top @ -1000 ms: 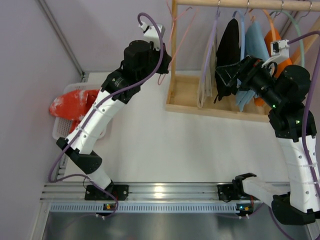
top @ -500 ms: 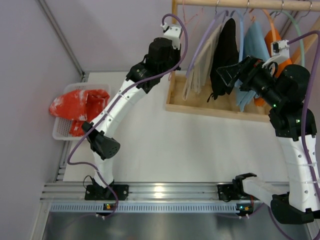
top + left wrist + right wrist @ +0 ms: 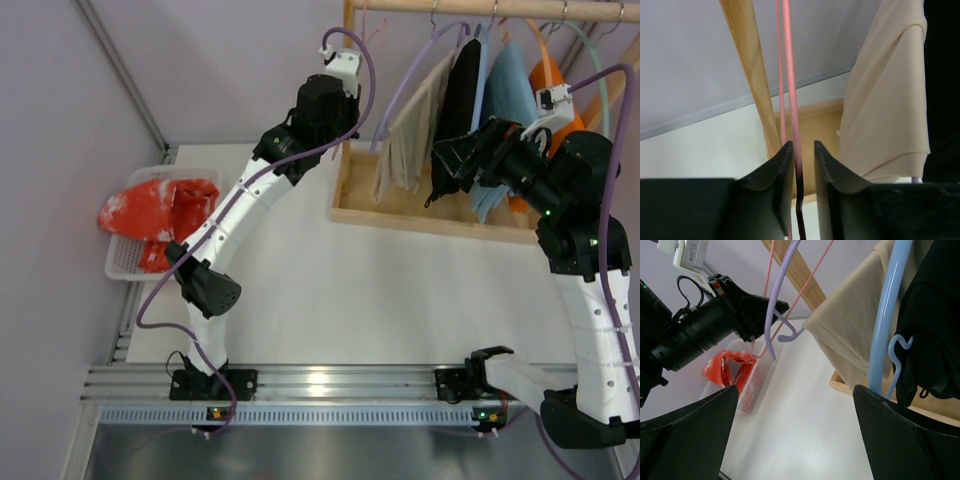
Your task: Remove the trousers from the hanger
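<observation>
Red cloth with a scattered white print, the trousers lie bunched in a white mesh basket at the far left edge of the white surface, spilling over its rim and well apart from the hanger. To the right of the basket the left arm reaches up and away from its base towards the wooden rack. The left tool has its jaws drawn narrow, and a thin pale-pink wire of the hanger runs loose between them. Its two wires run upward just beside the rack's upright post. Whether the hanger's hook sits on the top rail cannot be told. Just right of the post hangs a lilac hanger carrying a beige garment, tilted so that its lower end swings towards the left arm. Next along the rail come a black garment, then a blue hanger with a blue garment, then an orange garment partly hidden behind the right arm. The right tool is held up in front of the black and blue garments with its fingers spread wide, gripping nothing
</observation>
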{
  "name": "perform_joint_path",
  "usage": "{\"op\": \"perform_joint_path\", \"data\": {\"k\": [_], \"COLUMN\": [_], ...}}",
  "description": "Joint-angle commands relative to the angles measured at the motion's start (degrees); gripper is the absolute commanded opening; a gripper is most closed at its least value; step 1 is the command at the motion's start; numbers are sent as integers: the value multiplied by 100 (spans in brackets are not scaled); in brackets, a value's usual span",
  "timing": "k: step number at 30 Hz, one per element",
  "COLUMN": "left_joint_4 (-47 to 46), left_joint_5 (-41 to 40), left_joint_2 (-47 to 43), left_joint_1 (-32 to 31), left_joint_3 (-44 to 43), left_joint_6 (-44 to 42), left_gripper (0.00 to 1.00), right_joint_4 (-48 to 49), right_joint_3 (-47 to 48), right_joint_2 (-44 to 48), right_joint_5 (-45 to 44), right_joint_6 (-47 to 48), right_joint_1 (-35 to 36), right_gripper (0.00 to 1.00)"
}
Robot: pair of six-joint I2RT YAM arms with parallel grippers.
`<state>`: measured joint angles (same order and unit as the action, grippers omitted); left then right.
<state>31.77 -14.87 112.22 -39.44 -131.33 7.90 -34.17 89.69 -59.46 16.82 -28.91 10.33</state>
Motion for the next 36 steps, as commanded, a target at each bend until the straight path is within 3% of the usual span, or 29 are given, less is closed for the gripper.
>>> {"op": "perform_joint_path", "data": {"k": [1, 3, 4, 6, 13, 19, 28, 36], "left_joint_4": [-197, -189, -197, -197, -652, -883, 644, 1077], "left_joint_5": [98, 169, 186, 396, 1677, 2532, 3332, 3017], "left_joint_2": [-218, -314, -376, -499, -1825, -3162, -4129, -5139], "left_joint_1": [77, 77, 77, 77, 164, 814, 1641, 1843], "left_joint_3": [-60, -25, 2, 63, 1079, 2242, 3833, 5703], "left_joint_6": [36, 62, 80, 124, 422, 731, -209, -360], "left_gripper": [31, 36, 44, 52, 98, 98, 98, 98], "right_joint_4": [77, 86, 78, 60, -80, -397, -1213, -1619], "right_joint_3": [-65, -92, -101, -92, -83, -31, -346, -1357], "right_joint_2": [110, 128, 128, 128, 207, 233, 716, 1717], "right_joint_5": [76, 58, 58, 58, 76, 278, 788, 761], "right_joint_6": [175, 227, 254, 333, 684, 1167, 2546, 3128], "right_joint_1": [-75, -66, -66, -66, -66, -66, -75, -75], "right_gripper": [99, 99, 99, 99, 99, 99, 99, 99]}}
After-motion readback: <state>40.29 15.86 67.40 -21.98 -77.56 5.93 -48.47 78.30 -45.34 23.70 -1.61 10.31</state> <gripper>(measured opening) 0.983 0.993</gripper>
